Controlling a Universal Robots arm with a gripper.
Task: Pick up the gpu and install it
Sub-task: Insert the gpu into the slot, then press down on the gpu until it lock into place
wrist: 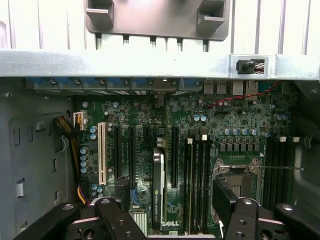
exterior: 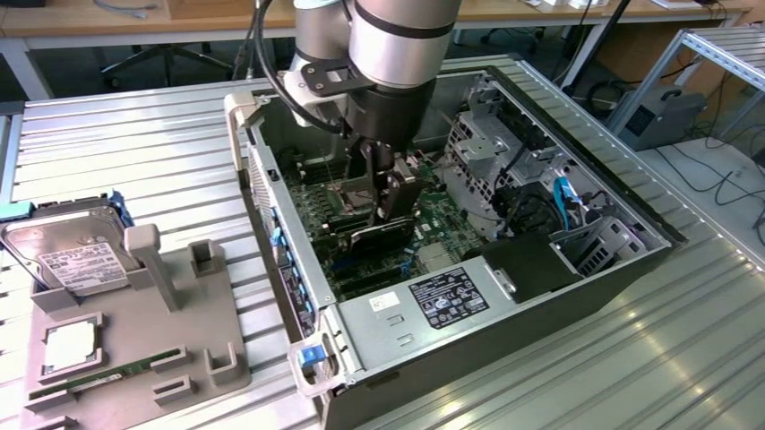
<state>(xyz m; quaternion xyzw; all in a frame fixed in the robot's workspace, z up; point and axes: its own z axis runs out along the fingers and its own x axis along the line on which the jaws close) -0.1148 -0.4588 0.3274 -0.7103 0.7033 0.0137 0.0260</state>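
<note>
The gpu (wrist: 158, 190) stands on edge in a slot of the green motherboard (wrist: 240, 120), inside the open computer case (exterior: 622, 269). In the exterior view the gpu (exterior: 365, 237) is a black card low in the case, just under my gripper (exterior: 395, 202). In the wrist view my gripper (wrist: 172, 200) is open. Its black fingers (wrist: 117, 212) stand wide on either side of the card's top edge, with a gap between each finger and the card. Nothing is held.
A silver power supply (exterior: 442, 300) fills the case's near end and a drive cage (exterior: 478, 148) its far side. On the exterior view's left, a grey fixture tray (exterior: 179, 358) holds a hard drive (exterior: 78, 260), a processor (exterior: 72, 345) and a memory stick (exterior: 107, 372).
</note>
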